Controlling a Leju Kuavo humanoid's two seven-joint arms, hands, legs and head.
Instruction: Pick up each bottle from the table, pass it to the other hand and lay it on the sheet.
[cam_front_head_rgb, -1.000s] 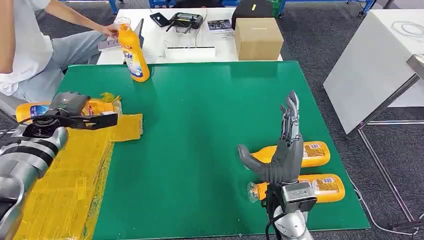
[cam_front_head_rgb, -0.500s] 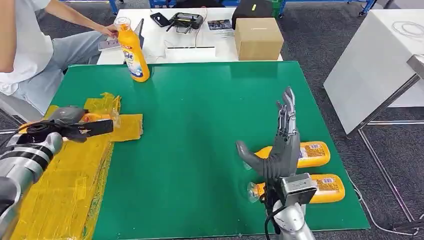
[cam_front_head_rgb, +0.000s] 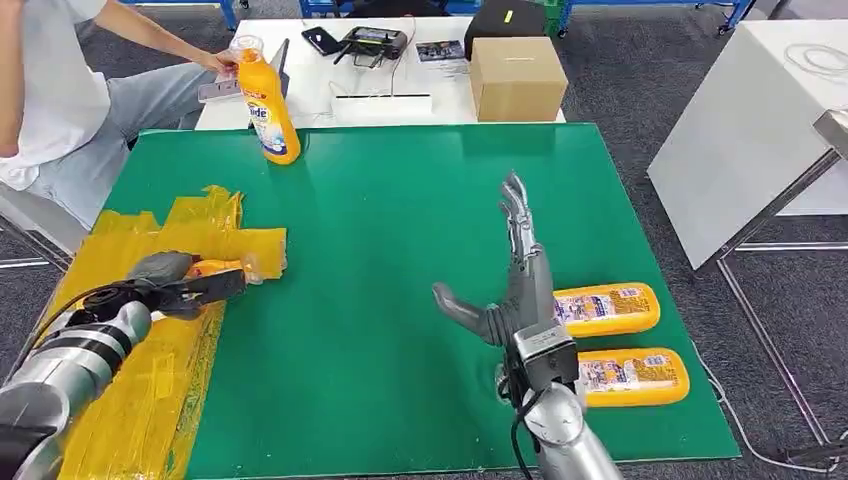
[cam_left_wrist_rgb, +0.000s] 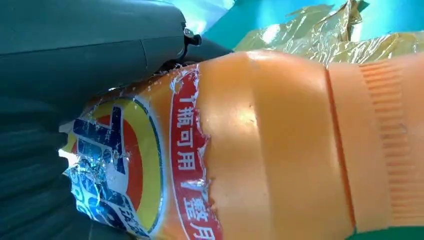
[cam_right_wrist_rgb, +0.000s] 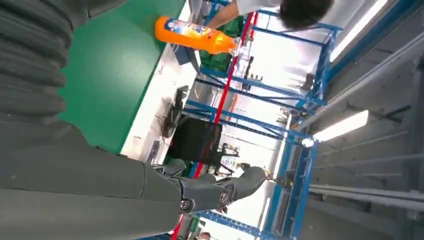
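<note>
The orange plastic bottle with a torn red, yellow and blue label (cam_left_wrist_rgb: 260, 150) lies on its side in the robot's left hand (cam_front_head_rgb: 172, 283), low over the crinkled yellow plastic sheet (cam_front_head_rgb: 130, 400) on the left part of the green table top (cam_front_head_rgb: 400, 230). In the head view the wrist's black camera mount reaches along the bottle's near side and the hand's grey back covers the bottle's body, so that only the neck end pokes out past the hand toward the sheet's inner edge. The left wrist view shows the grey thumb (cam_left_wrist_rgb: 165, 45) pressed along the labelled body, with the fingers wrapped round it. Whether the bottle already touches the sheet cannot be told.

The right hand (cam_front_head_rgb: 510, 290) stands upright over the table's right half, fingers straight and pointing away from the robot, thumb splayed out to the side, holding nothing. Just to its right, two more orange bottles lie on their sides, one (cam_front_head_rgb: 605, 308) farther from the robot and one (cam_front_head_rgb: 630, 376) nearer, parallel and close together, apart from the hand.

A fourth orange bottle (cam_front_head_rgb: 266, 105) stands upright at the table's far left corner, where a person's hand (cam_front_head_rgb: 222, 62) is close to it. Behind the green surface, a white table (cam_front_head_rgb: 300, 100) carries a brown cardboard box (cam_front_head_rgb: 516, 76).
</note>
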